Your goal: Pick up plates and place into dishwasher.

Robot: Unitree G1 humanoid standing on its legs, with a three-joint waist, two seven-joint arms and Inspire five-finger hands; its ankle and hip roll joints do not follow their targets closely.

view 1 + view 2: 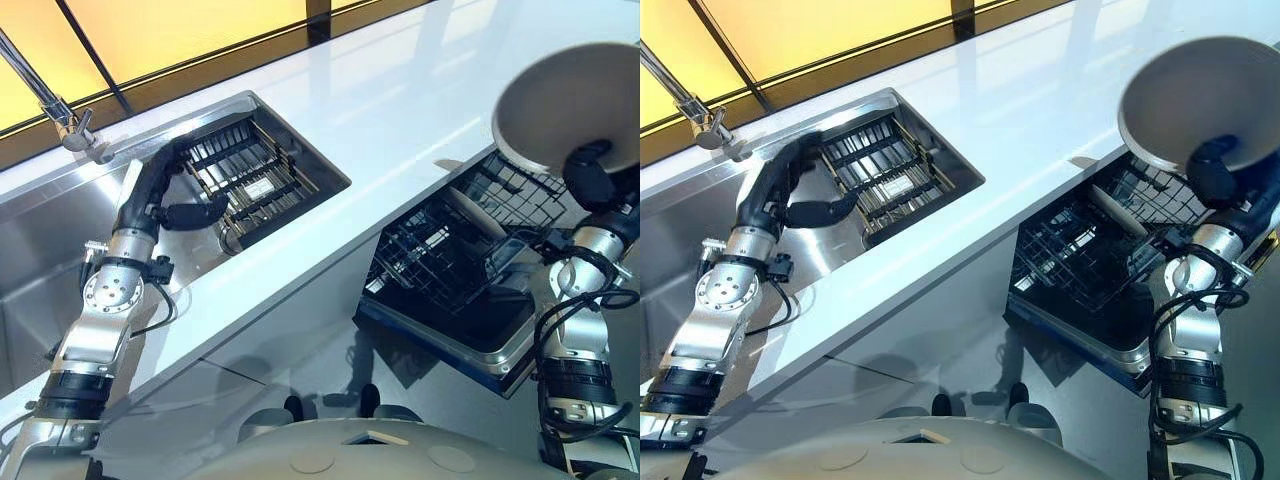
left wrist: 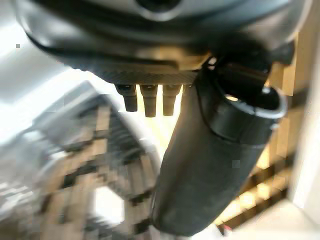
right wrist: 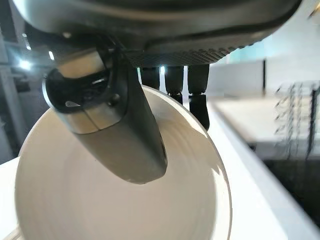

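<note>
Counter (image 1: 420,110): a long white top. It is the landmark here.
Sink (image 1: 40,230): a shiny metal bowl set into the counter, at the robot's left end.
Dishwasher rack (image 1: 450,250): a dark wire basket pulled out below the counter's front edge, on the robot's right. A pale plate-like thing stands in it.
Sink rack (image 1: 250,175): a dark wire rack lying in the sink, at the side nearest the counter's middle.
Plate (image 1: 1200,100): round and pale, held up in the air above the dishwasher rack, tipped on its side.
Tap (image 1: 60,110): a thin metal pipe at the sink's back edge.
Right hand (image 1: 1220,170): thumb on the plate's inside, fingers behind its rim, pinching the plate.
Left hand (image 1: 170,190): over the sink, by the sink rack. Fingers loose, thumb sticking out, holding nothing.
</note>
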